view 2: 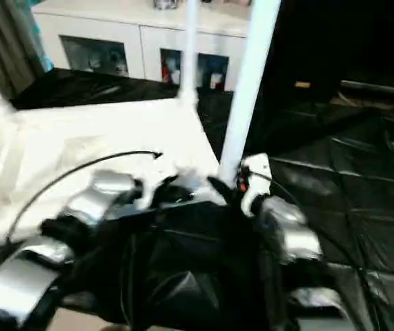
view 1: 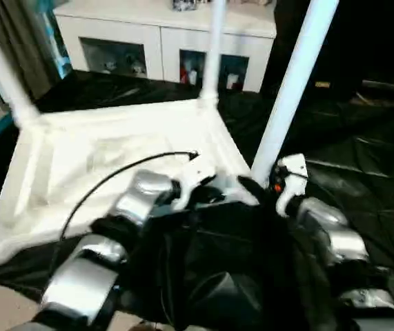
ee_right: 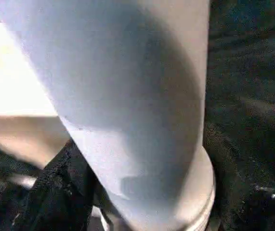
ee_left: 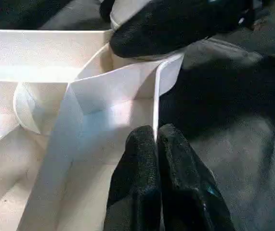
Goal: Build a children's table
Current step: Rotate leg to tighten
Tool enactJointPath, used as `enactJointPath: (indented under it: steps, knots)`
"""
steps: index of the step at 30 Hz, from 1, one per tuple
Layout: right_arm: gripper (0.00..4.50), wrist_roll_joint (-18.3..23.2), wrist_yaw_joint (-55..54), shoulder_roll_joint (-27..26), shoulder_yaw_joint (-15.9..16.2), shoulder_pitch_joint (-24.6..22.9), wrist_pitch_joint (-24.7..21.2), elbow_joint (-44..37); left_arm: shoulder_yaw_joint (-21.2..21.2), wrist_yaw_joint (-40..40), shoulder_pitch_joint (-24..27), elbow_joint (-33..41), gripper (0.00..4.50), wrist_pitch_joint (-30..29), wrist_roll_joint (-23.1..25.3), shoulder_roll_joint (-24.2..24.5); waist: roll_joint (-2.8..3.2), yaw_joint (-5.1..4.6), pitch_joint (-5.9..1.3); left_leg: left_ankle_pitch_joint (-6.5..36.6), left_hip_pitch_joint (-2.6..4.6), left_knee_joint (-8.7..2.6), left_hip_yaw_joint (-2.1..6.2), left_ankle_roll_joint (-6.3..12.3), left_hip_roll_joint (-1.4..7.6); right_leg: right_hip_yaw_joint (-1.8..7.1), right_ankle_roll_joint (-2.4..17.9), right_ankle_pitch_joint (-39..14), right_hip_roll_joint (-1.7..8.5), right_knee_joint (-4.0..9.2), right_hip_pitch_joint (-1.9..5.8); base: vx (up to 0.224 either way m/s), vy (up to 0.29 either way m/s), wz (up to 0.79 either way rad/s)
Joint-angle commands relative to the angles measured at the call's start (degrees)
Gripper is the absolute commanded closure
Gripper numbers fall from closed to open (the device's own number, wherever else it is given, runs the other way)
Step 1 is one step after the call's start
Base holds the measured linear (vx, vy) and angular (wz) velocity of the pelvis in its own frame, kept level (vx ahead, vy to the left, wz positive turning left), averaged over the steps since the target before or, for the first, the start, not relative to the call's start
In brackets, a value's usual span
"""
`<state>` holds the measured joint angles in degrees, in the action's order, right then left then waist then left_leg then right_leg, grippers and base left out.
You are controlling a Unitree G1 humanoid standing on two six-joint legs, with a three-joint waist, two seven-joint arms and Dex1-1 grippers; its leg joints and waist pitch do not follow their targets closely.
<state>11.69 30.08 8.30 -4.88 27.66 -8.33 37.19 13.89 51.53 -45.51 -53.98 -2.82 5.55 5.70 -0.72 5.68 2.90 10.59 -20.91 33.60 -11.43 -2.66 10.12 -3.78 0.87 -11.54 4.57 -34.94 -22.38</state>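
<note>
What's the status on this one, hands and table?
Left hand shut on the tabletop rim. Right hand at near-corner leg, grip unclear. Tabletop upside down, three legs seen standing. Nothing in the way.

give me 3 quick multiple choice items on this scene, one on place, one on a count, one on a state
1. Where does the tabletop lie?
A. on the black cover
B. on the white cabinet
C. on bare floor

2. How many legs stand up from it in the head views?
A. one
B. three
C. five

3. How is the left gripper?
A. wide open
B. shut on the rim
C. holding a leg

Answers:
1 A, the black cover spreads under and around it.
2 B, a left leg, a far leg and a near leg rise.
3 B, its fingers pinch the thin rim.
</note>
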Motion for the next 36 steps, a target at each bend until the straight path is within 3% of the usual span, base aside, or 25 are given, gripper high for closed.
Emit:
enactJointPath:
  steps: [1, 4, 6, 12, 14, 16, 19, 20, 23, 27, 31, 35, 36]
  knots:
    - [1.76, -2.05, -4.72, -5.29, 2.87, 0.58, -0.81, 4.55, -1.16, -8.12, -2.72, -1.95, 4.50, -0.35, 0.24, -3.77, -0.40, -0.29, -3.04, 13.85, 1.00, -4.58, 1.91, 0.07, 3.51, 3.05, 10.88, -17.21, 5.15, 5.28, 1.78, 0.000, 0.000, 0.00]
    - [1.76, -4.38, -3.72, -6.80, 5.45, 2.27, 1.90, 6.21, -0.91, -8.02, -3.22, -3.14, 4.50, 0.89, 0.37, -5.38, -0.38, -0.39, -3.07, 13.80, 0.86, -4.38, 1.87, 0.96, 3.32, 3.03, 10.42, -17.83, 5.23, 5.61, 2.03, 0.000, 0.000, 0.00]
    - [1.20, -4.64, -2.76, -6.62, 6.03, 2.29, 2.36, 6.09, -0.81, -7.09, -3.08, -2.93, 4.50, 1.10, 0.23, -5.44, -0.42, -0.34, -3.12, 12.95, 0.79, -4.40, 1.85, 1.73, 3.42, 3.05, 10.58, -15.76, 5.12, 5.37, 2.10, 0.000, 0.000, 0.00]
    - [0.84, -3.15, 7.33, -2.96, 7.16, 1.03, 3.55, 2.79, 0.98, 1.93, -1.18, 0.00, 4.50, 3.34, -0.16, -2.01, -0.63, -0.29, -3.24, 11.66, 0.60, -4.27, 1.80, 3.31, 3.49, 2.96, 11.44, -13.08, 5.06, 4.99, 2.33, 0.000, 0.000, 0.00]
    - [0.84, -3.50, 11.61, -0.48, 8.26, 0.34, 4.41, 2.13, 1.24, 5.72, -0.39, 0.69, 4.50, 4.65, -0.57, -0.62, -0.62, -0.34, -3.42, 9.54, 0.19, -4.08, 1.87, 4.40, 3.56, 2.89, 12.33, -9.08, 5.13, 4.43, 2.80, 0.000, 0.000, 0.00]
    - [0.84, -3.36, 15.94, 1.94, 9.18, -0.71, 4.59, 0.68, 1.57, 9.82, 0.79, 2.40, 4.50, 5.17, -1.46, 0.79, -0.56, -0.41, -3.57, 8.03, 0.28, -3.87, 1.73, 5.18, 3.56, 2.89, 13.45, -5.65, 5.02, 4.03, 2.74, 0.000, 0.000, 0.00]
    - [0.84, -1.61, 26.09, 7.33, 9.64, -3.14, 2.96, -3.76, 3.04, 19.28, 3.57, 6.91, 4.50, 4.95, -2.91, 4.83, -0.63, 0.26, -3.69, 5.45, 0.06, -3.49, 1.49, 7.34, 3.76, 2.75, 15.26, 0.03, 4.87, 3.17, 3.12, 0.000, 0.000, 0.00]
    - [0.84, -0.94, 29.47, 9.42, 9.77, -3.88, 2.32, -5.25, 3.27, 22.15, 4.36, 8.37, 4.50, 4.47, -3.46, 6.19, -0.79, 0.34, -3.75, 5.21, 0.21, -3.24, 1.32, 8.46, 3.85, 2.70, 15.96, 2.14, 4.72, 2.95, 2.87, 0.000, 0.000, 0.00]
    - [0.84, 0.33, 33.29, 11.95, 9.78, -4.57, 1.03, -6.90, 2.78, 24.39, 4.85, 9.50, 4.50, 3.70, -4.34, 7.45, -0.64, 0.71, -3.67, 5.74, 0.26, -3.26, 1.30, 8.51, 4.01, 2.62, 16.31, 0.20, 4.85, 3.01, 2.63, 0.000, 0.000, 0.00]
    - [0.84, 0.85, 35.96, 13.52, 9.51, -3.95, 0.80, -5.83, 2.63, 27.27, 5.33, 10.58, 4.50, 2.04, -4.83, 8.82, -0.61, 1.10, -3.38, 9.16, 0.55, -3.68, 1.33, 5.36, 4.15, 2.73, 15.34, -7.08, 4.95, 3.69, 2.35, 0.000, 0.000, 0.00]
    - [0.98, 1.09, 38.07, 14.21, 10.17, -3.76, -0.37, -6.19, 2.73, 28.54, 6.09, 12.34, 4.50, 0.46, -5.48, 9.84, -0.77, 1.08, -3.39, 8.80, 0.45, -3.68, 1.35, 4.70, 4.06, 2.77, 14.67, -7.51, 4.93, 3.70, 2.32, 0.000, 0.000, 0.00]
    - [1.10, 1.04, 38.41, 13.65, 10.82, -3.90, -1.10, -6.35, 2.47, 27.92, 5.94, 12.53, 4.50, 0.28, -5.58, 9.62, -0.91, 1.17, -3.56, 6.44, 0.28, -3.42, 1.32, 5.47, 3.89, 2.75, 14.92, -4.52, 4.93, 3.32, 2.46, 0.000, 0.000, 0.00]
    - [1.31, 1.07, 38.48, 13.50, 10.97, -4.00, -1.20, -6.41, 2.45, 27.82, 5.94, 12.75, 4.50, 0.10, -5.61, 9.59, -0.95, 1.19, -3.55, 6.26, 0.25, -3.41, 1.32, 5.63, 3.87, 2.72, 14.96, -4.35, 4.95, 3.31, 2.47, 0.000, 0.000, 0.00]
